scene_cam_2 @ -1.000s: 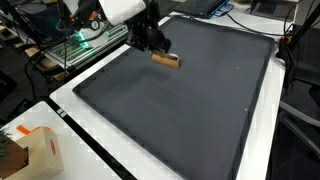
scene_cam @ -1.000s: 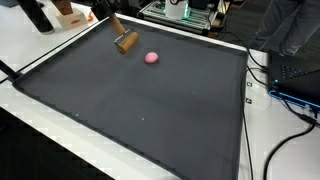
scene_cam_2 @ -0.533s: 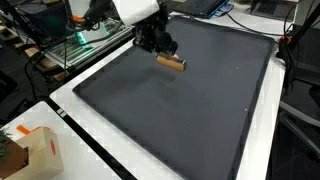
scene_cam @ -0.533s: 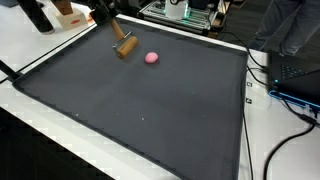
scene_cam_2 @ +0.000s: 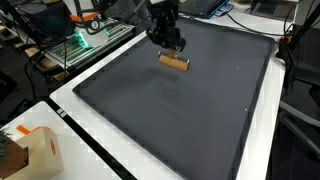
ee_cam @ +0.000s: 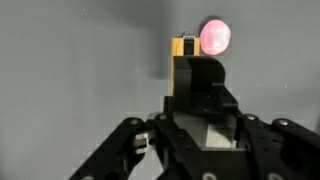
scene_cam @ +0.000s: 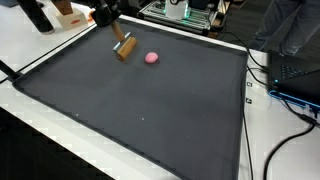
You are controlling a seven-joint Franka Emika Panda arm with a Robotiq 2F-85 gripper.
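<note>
A brown wooden roller (scene_cam: 123, 47) hangs just above the black mat (scene_cam: 150, 110) near its far edge, and my gripper is shut on it. In an exterior view the same roller (scene_cam_2: 174, 62) sits under the dark fingers (scene_cam_2: 170, 40). A pink ball (scene_cam: 152, 58) lies on the mat a short way from the roller. In the wrist view the roller's yellowish end (ee_cam: 181, 46) sticks out past my gripper (ee_cam: 196, 64), and the pink ball (ee_cam: 215, 37) lies just beyond it. The gripper body hides most of the roller.
A white table border (scene_cam: 60, 130) runs around the mat. A cardboard box (scene_cam_2: 30, 150) stands at one corner, and an electronics rack (scene_cam_2: 85, 35) stands beside the mat. Cables and a laptop (scene_cam: 295, 85) lie along one side.
The gripper has carried the roller a little further over the mat towards the pink ball. The arm's white wrist has moved out of an exterior view.
</note>
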